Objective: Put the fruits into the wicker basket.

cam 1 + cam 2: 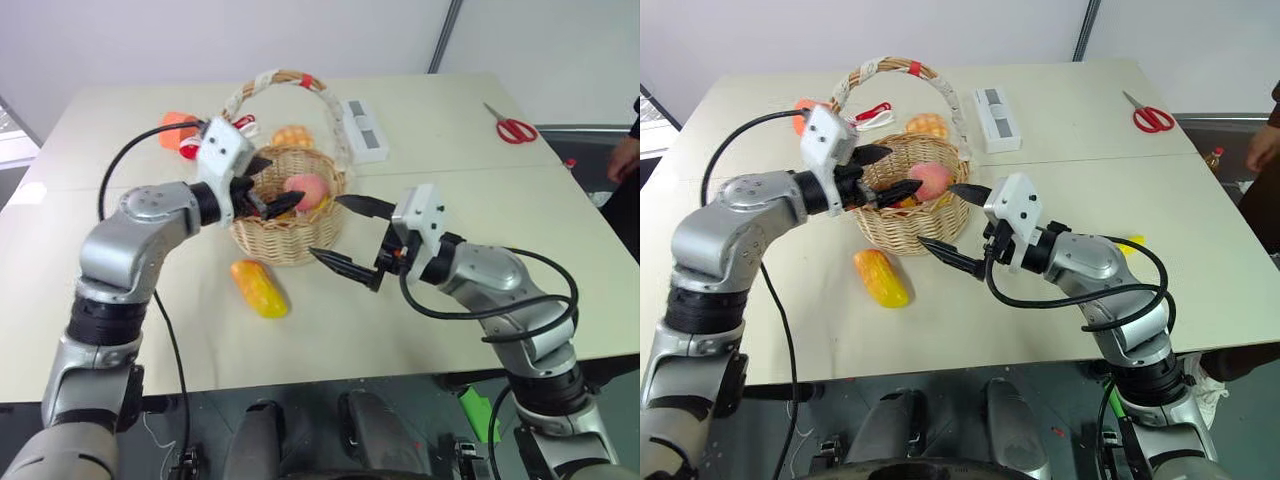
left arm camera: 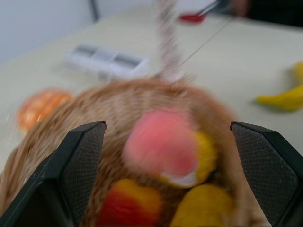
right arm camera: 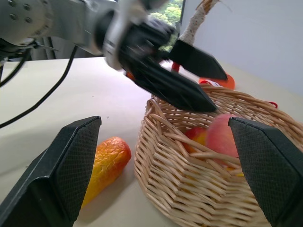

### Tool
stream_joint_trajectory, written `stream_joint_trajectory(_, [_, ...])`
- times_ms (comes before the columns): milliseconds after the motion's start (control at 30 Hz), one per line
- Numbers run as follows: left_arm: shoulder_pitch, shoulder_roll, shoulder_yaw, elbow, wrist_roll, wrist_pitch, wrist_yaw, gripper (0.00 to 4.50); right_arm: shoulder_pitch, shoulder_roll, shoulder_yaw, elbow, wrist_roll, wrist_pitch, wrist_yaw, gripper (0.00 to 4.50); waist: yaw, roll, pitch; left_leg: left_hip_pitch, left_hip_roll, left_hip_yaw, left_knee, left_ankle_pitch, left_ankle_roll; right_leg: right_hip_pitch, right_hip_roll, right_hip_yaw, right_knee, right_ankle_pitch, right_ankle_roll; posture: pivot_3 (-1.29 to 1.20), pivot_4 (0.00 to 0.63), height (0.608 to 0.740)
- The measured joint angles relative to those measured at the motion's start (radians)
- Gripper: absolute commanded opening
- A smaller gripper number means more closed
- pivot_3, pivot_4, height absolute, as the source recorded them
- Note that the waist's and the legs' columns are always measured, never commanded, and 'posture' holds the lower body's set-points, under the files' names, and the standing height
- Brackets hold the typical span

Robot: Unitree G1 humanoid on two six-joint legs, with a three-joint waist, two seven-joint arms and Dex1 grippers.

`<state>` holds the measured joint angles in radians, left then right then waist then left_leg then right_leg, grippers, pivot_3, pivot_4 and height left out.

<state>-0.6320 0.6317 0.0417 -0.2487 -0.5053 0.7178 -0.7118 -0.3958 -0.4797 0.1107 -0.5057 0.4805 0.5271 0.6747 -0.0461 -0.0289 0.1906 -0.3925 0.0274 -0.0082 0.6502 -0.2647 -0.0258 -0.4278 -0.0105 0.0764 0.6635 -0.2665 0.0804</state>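
So the left gripper (image 1: 268, 190) is hanging spread wide and empty over the wicker basket (image 1: 288, 232), where one pink peach (image 1: 306, 190) is sitting on a couple of yellow-red fruits I can't name. Still waiting: one orange-yellow mango (image 1: 259, 287) just in front of the basket, plus one banana (image 1: 1129, 243) lying further right on the table. The right gripper (image 1: 351, 238) is hovering wide open and empty just right of the basket, so I'm guessing we're past halfway.

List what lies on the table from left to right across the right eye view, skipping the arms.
Orange cup → mango → wicker basket → white box → banana → red scissors
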Motion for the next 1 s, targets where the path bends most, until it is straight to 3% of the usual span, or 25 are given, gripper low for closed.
stream_joint_trajectory(133, [0.074,0.070,0.102,-0.052,-0.055,-0.030,-0.075,4.48,0.002,-0.001,-0.001,0.000,0.005,0.010,-0.001,4.50,0.002,0.000,0.000,0.000,0.000,0.001,0.000,0.000,0.000,0.000,0.000,0.000,0.000,0.000,0.000,0.00,0.150,0.740])
stream_joint_trajectory(333, [0.300,0.215,0.295,-0.079,-0.217,0.074,-0.205,4.48,-0.006,-0.004,0.006,0.025,0.000,0.004,0.021,4.50,0.000,0.000,0.000,0.000,0.001,0.001,0.000,0.000,0.000,0.000,0.001,-0.001,0.000,0.000,0.000,0.00,0.150,0.740])
stream_joint_trajectory(400, [0.416,0.268,0.307,-0.109,-0.184,0.082,-0.197,4.48,-0.009,-0.018,0.023,0.038,-0.023,-0.014,0.044,4.50,0.000,0.001,0.000,0.001,0.001,0.002,0.000,0.000,0.000,0.000,-0.001,0.000,0.000,0.000,0.000,0.00,0.150,0.740])
stream_joint_trajectory(500, [0.539,0.266,0.307,-0.123,-0.143,0.106,-0.135,4.48,-0.009,-0.023,0.048,0.058,-0.052,-0.031,0.069,4.50,0.004,0.000,0.000,0.000,0.001,0.002,0.000,0.000,0.000,0.001,-0.001,0.000,0.000,0.000,0.000,0.00,0.150,0.740])
stream_joint_trajectory(700, [0.583,0.177,0.323,-0.220,-0.186,0.269,0.047,4.48,-0.005,-0.021,0.070,0.080,-0.085,-0.057,0.095,4.50,0.004,0.000,0.000,0.001,0.001,0.001,0.000,0.000,0.000,0.001,-0.001,0.000,0.000,0.000,0.000,0.00,0.150,0.740])
stream_joint_trajectory(1000, [0.457,-0.147,0.408,-0.314,-0.441,0.651,0.404,4.48,0.002,-0.014,0.076,0.103,-0.104,-0.088,0.122,4.50,0.001,-0.001,0.000,0.001,0.001,-0.002,0.001,0.000,0.000,0.001,-0.001,0.000,0.001,0.000,0.000,0.00,0.150,0.740])
